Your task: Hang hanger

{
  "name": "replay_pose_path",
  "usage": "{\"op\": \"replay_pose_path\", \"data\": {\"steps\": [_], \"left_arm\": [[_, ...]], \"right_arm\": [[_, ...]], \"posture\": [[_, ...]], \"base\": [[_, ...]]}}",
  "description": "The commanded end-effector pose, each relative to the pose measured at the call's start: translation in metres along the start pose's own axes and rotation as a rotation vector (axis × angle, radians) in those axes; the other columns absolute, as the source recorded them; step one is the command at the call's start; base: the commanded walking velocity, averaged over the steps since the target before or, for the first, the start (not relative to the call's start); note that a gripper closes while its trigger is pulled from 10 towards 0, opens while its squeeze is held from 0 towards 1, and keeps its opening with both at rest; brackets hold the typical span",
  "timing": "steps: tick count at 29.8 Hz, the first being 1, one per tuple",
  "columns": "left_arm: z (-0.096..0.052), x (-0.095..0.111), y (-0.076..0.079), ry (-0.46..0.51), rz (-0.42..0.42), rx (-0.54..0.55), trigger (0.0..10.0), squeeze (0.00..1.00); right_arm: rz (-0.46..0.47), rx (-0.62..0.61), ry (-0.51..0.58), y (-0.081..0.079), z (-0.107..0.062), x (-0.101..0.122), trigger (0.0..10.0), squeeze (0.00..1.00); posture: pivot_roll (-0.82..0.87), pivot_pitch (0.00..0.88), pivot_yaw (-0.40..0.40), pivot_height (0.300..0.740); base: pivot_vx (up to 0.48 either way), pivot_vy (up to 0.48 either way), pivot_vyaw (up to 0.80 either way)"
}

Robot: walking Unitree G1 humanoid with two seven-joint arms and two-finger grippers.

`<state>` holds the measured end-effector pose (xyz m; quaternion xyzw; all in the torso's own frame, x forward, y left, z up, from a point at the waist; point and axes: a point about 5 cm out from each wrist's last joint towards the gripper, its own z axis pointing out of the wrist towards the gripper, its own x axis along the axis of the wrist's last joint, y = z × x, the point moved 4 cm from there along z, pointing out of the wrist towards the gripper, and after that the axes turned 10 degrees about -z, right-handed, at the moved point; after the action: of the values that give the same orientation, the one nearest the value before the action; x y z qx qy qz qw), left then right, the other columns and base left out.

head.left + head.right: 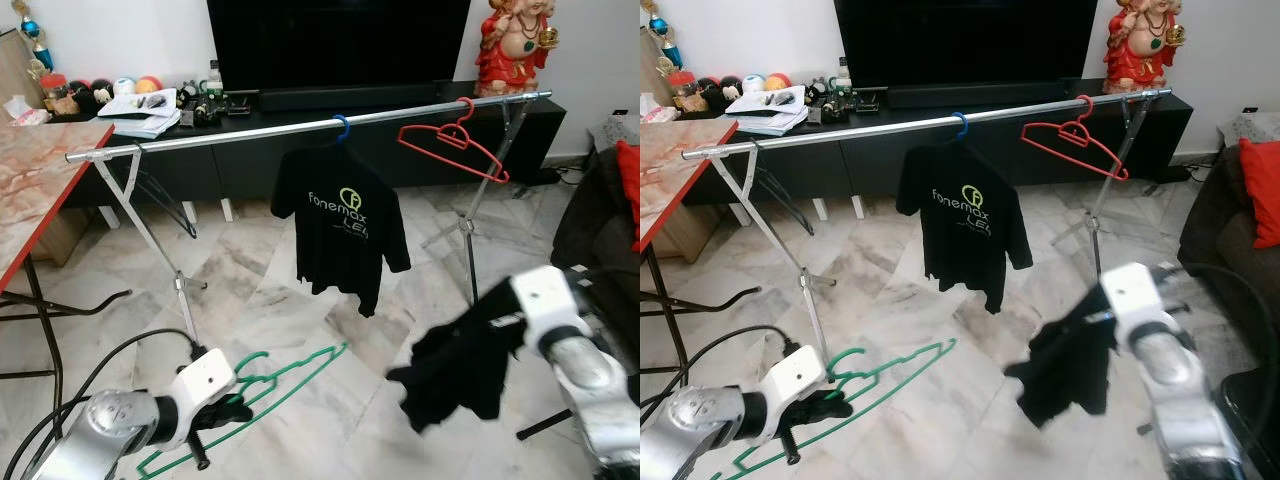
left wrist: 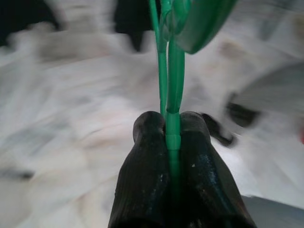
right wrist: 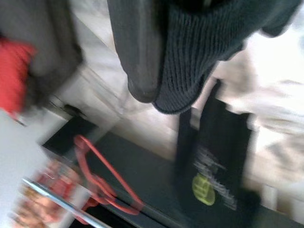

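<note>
Low in front, left gripper (image 2: 172, 124) is pinching green hanger (image 1: 290, 378); right gripper (image 1: 490, 325) is clutching black garment (image 1: 455, 370).

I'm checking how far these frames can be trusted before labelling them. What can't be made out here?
- Right pincer: its fingertips are buried in the black garment, so grip unclear.
- Green hanger: its lower end is cut off by the bottom edge of the left eye view.
- Right wrist view: motion blur smears the red hanger and the shirt's print.
- Shelf clutter: too small to identify.

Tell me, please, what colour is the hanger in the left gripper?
Green hanger, clearest in the left wrist view.
</note>
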<state>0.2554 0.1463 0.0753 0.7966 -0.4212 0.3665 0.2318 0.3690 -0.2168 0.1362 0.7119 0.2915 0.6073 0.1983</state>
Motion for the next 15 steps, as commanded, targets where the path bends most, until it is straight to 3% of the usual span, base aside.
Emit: {"op": "replay_pose_path", "data": {"steps": [1, 3, 4, 5, 6, 10, 12, 15], "left_arm": [[0.004, 0.011, 0.016, 0.001, 0.032, -0.097, 10.0, 0.0], [0.006, 0.018, 0.021, 0.01, 0.043, -0.125, 10.0, 0.0], [0.009, 0.026, 0.026, 0.027, 0.048, -0.15, 10.0, 0.0], [0.009, 0.026, 0.026, 0.027, 0.048, -0.15, 10.0, 0.0], [0.011, 0.032, 0.028, 0.046, 0.043, -0.158, 10.0, 0.0], [0.016, 0.038, 0.029, 0.076, 0.018, -0.152, 10.0, 0.0], [0.017, 0.039, 0.027, 0.092, 0.005, -0.123, 10.0, 0.0], [0.018, 0.043, 0.015, 0.122, -0.017, -0.023, 10.0, 0.0]], "right_arm": [[-0.01, 0.077, 0.066, -0.021, 0.005, 0.028, 10.0, 0.0], [0.027, 0.089, 0.066, -0.031, 0.01, 0.036, 10.0, 0.0], [0.063, 0.104, 0.035, -0.044, 0.016, 0.039, 10.0, 0.0], [0.063, 0.104, 0.035, -0.044, 0.016, 0.039, 10.0, 0.0], [0.071, 0.126, 0.008, -0.055, 0.02, 0.04, 10.0, 0.0], [0.07, 0.165, 0.005, -0.074, 0.025, 0.05, 10.0, 0.0], [0.081, 0.191, 0.007, -0.084, 0.025, 0.056, 10.0, 0.0], [0.096, 0.178, -0.022, -0.085, 0.026, 0.053, 10.0, 0.0]], "posture": [[-0.02, 0.047, -0.002, 0.74], [-0.02, 0.05, -0.003, 0.74], [-0.02, 0.05, -0.005, 0.74], [-0.02, 0.05, -0.005, 0.74], [-0.02, 0.053, -0.005, 0.74], [-0.02, 0.056, -0.01, 0.74], [-0.01, 0.063, -0.017, 0.74], [-0.01, 0.067, -0.019, 0.74]], "base": [[0.0, 0.0, 0.0], [0.0, 0.0, 0.0], [0.0, 0.0, 0.0], [0.0, 0.0, 0.0], [0.0, 0.0, 0.0], [0.0, 0.0, 0.0], [0.0, 0.0, 0.0], [0.0, 0.0, 0.0]]}}
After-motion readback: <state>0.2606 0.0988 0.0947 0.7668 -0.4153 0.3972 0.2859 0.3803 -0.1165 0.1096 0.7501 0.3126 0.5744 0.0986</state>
